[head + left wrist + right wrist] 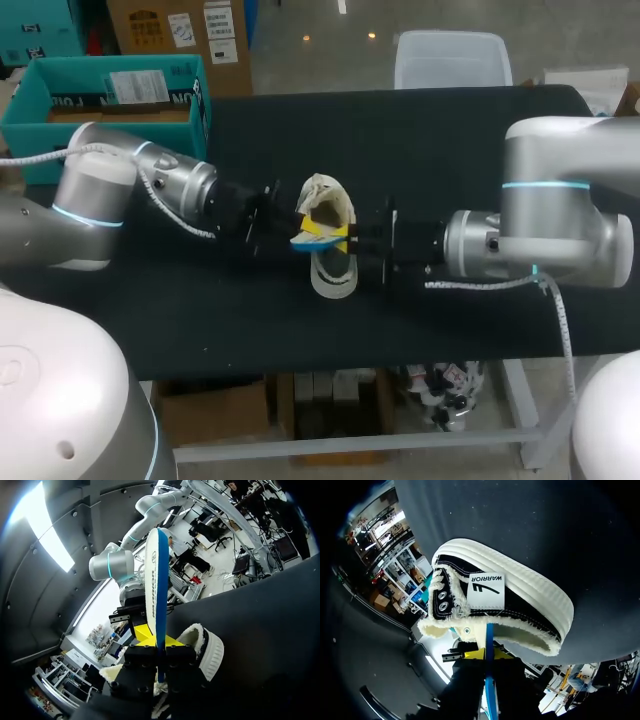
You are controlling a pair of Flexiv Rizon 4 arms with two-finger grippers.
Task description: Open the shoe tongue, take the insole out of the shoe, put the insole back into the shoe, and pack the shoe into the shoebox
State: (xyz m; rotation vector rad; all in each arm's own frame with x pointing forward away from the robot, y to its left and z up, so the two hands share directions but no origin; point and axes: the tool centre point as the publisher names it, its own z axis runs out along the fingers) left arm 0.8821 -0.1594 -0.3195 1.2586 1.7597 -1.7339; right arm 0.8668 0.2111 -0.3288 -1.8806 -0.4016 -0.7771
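Two tools clenched on the insole (152, 570) at the shoe (520, 600): L tool (159, 641) & R tool (489, 654).

brand print on insole (156, 580), shoe tag (486, 590)

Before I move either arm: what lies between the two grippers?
Head view: the blue-edged insole and the shoe lie between the left gripper and the right gripper.

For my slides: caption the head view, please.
Left gripper and right gripper hold the insole at the shoe on the black table.
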